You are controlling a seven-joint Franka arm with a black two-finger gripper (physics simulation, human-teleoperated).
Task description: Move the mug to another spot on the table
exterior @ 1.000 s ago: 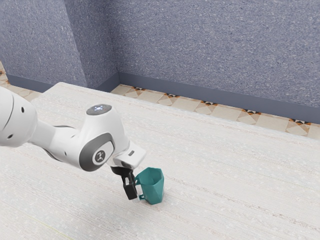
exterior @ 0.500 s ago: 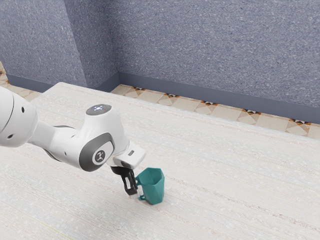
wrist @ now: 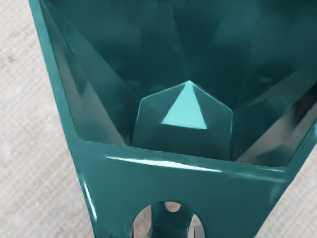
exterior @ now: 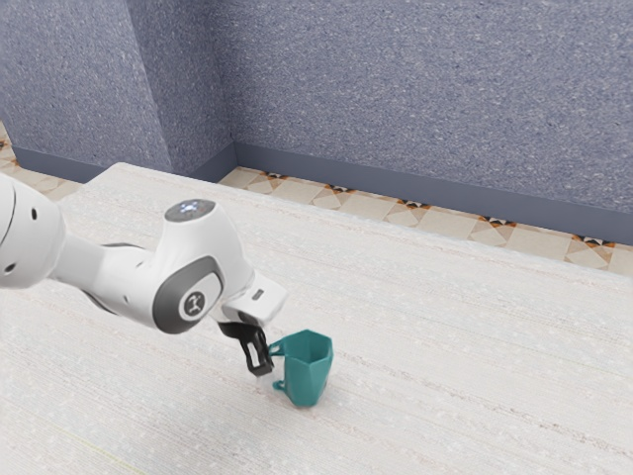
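Pinching the teal mug (exterior: pixel 307 368) by its handle with the hand (exterior: pixel 260 362), from the exterior view's left; held upright close to the desk (exterior: pixel 475 327).

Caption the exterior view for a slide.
Franka gripper clasps the teal mug by its handle on the pale table, grey wall behind.

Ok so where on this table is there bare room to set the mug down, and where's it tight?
Bare table runs from the mug toward the exterior view's right, and behind it to the far edge. It is crowded on the mug's side toward the exterior view's left, where the gripper and arm sit.
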